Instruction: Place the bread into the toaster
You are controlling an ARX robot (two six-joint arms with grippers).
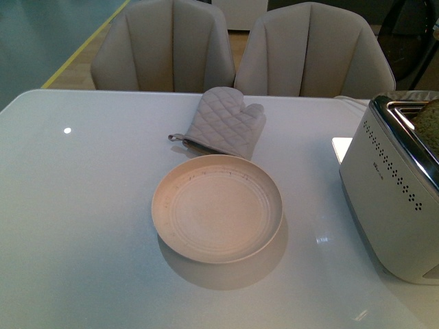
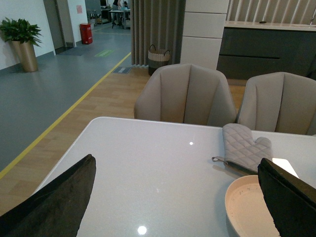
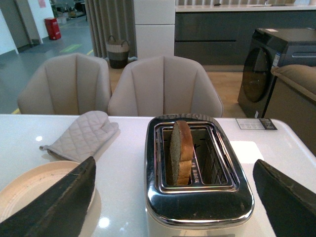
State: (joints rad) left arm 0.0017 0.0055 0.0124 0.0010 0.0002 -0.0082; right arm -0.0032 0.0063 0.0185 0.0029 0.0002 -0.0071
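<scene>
bread (image 3: 180, 148) is sitting upright in toaster (image 3: 197, 197) slot, so plate (image 1: 217, 208) is lying bare | I'm holding both end effectors (image 2: 173, 202) (image 3: 173, 197) spread, gripping nothing | looking done

Lighting's pretty dim and cool in the front view, with a bluish cast over the white table (image 1: 89, 226). Small ceiling-light reflections dot the glossy top, and a bright patch sits beside the toaster (image 1: 394, 199). The plate (image 1: 217, 208) throws a soft shadow toward the camera. Wrist views look brighter and sharper; the chrome toaster top (image 3: 197, 202) shows glare, and the near gripper fingers (image 3: 49, 207) look dark and soft.
</scene>
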